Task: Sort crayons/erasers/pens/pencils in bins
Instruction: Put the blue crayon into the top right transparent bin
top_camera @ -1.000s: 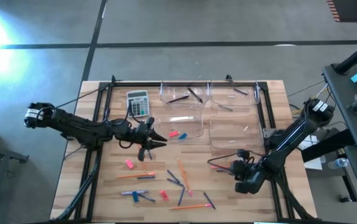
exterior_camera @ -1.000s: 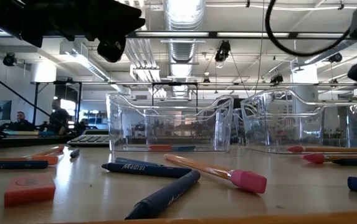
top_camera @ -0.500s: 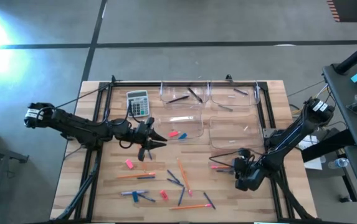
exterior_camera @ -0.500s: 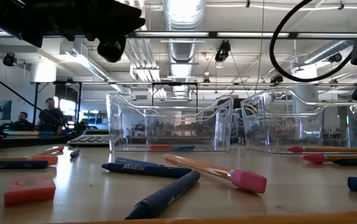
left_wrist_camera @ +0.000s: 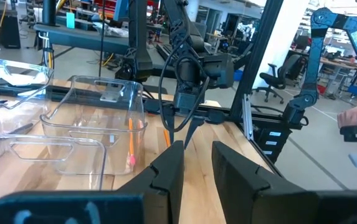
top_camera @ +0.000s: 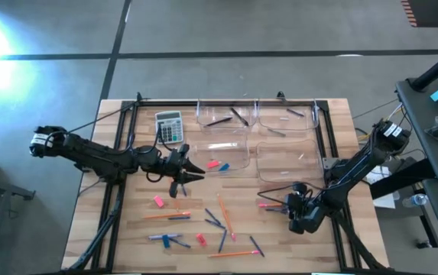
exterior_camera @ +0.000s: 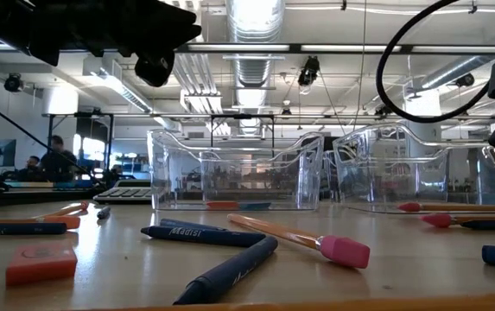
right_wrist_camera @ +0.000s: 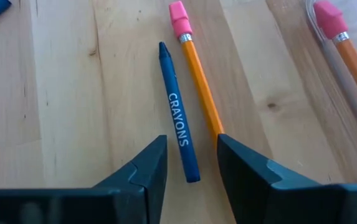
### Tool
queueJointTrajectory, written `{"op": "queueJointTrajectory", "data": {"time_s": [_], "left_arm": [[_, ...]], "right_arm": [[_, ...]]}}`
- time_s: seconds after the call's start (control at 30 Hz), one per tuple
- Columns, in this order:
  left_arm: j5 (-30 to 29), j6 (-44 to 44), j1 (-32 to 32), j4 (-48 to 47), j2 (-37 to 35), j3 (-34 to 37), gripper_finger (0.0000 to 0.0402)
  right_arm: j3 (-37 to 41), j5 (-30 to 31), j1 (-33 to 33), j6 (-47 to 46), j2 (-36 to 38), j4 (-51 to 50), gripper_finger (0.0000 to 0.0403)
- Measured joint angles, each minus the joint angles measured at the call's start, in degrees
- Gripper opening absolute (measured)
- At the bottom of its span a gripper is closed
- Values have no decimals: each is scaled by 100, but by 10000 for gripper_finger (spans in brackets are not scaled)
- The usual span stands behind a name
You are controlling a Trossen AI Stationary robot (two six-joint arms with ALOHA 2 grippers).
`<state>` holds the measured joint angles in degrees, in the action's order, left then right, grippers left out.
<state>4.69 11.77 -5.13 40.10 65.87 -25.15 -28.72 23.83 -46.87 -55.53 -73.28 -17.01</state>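
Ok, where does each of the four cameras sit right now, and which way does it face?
High: overhead, straight down on the table, both arms, the bins.
Low: at tabletop height, level across crayons toward a bin; arm parts overhead.
Left wrist: past open fingers, across the table to the right arm.
Right wrist: down past open fingers onto a blue crayon and pencil; high view shares them.

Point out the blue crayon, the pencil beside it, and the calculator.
blue crayon (right_wrist_camera: 179,126): right wrist view, on the printed label mid-body.
pencil (right_wrist_camera: 202,93): right wrist view, on the orange shaft.
calculator (top_camera: 170,127): high view, middle of its keypad.
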Motion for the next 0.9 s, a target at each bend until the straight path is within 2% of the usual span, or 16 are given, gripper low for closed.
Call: {"op": "queueJointTrajectory", "data": {"time_s": [0.7, 0.9], "left_arm": [[15, 2, -7, -3, 0, 0, 70], [13, 2, -7, -3, 1, 0, 70]], "right_arm": [[-475, 19, 0, 466, -13, 107, 119], [-465, 18, 4, 419, -361, 103, 118]]}}
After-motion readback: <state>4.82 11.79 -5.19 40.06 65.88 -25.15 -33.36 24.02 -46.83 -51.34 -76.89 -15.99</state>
